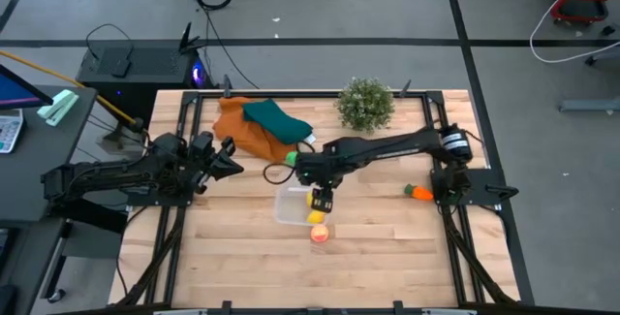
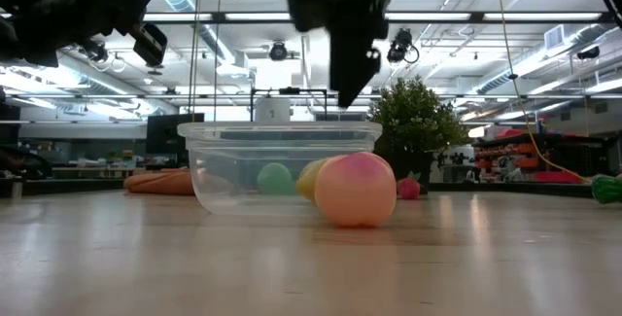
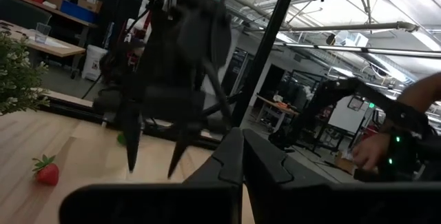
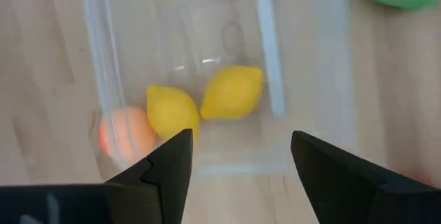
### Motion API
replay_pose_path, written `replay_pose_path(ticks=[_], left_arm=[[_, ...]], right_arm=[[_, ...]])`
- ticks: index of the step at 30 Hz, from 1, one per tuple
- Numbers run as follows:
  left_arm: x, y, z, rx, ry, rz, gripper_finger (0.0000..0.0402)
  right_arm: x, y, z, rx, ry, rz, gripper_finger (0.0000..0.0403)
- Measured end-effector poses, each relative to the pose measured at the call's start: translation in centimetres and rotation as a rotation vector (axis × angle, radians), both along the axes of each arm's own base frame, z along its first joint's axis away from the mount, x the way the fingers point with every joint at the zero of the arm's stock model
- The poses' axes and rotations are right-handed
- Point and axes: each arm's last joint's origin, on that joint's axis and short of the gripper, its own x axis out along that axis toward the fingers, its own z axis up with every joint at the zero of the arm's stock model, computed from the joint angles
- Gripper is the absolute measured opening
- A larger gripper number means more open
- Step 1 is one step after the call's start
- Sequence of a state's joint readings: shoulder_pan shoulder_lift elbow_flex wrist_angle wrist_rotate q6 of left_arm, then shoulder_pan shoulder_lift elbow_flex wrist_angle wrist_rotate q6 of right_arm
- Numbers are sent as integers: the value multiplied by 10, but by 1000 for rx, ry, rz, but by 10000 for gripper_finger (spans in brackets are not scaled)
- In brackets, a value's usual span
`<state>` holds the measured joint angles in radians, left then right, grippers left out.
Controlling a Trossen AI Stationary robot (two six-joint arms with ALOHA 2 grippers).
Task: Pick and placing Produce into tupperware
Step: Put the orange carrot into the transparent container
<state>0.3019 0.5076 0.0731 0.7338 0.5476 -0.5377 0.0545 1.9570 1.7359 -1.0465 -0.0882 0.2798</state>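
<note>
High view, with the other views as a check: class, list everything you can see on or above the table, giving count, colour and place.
table: one, pale wood, under everything
tupperware: one, clear, mid-table
lemons: two, yellow, inside the tupperware
peach: one, peach-orange, on the table just outside the tupperware
green produce: one, green, between the tupperware and the cloths
carrot: one, orange with green top, right side of the table
strawberry: one, red, on the table near the plant
potted plant: one, green, far edge
orange cloth: one, far edge
teal cloth: one, lying on the orange cloth
right hand: open, above the tupperware
left hand: shut, above the table's left side
</note>
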Motion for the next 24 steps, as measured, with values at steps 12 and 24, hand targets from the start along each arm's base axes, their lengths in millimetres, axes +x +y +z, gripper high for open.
replay_pose_path(ticks=[12,24], left_arm=[[0,0,0,-1,0,0,15],[0,0,0,-2,1,0,18]], right_arm=[[-60,11,41,4,84,-25,208],[-161,27,15,26,227,-178,199]])
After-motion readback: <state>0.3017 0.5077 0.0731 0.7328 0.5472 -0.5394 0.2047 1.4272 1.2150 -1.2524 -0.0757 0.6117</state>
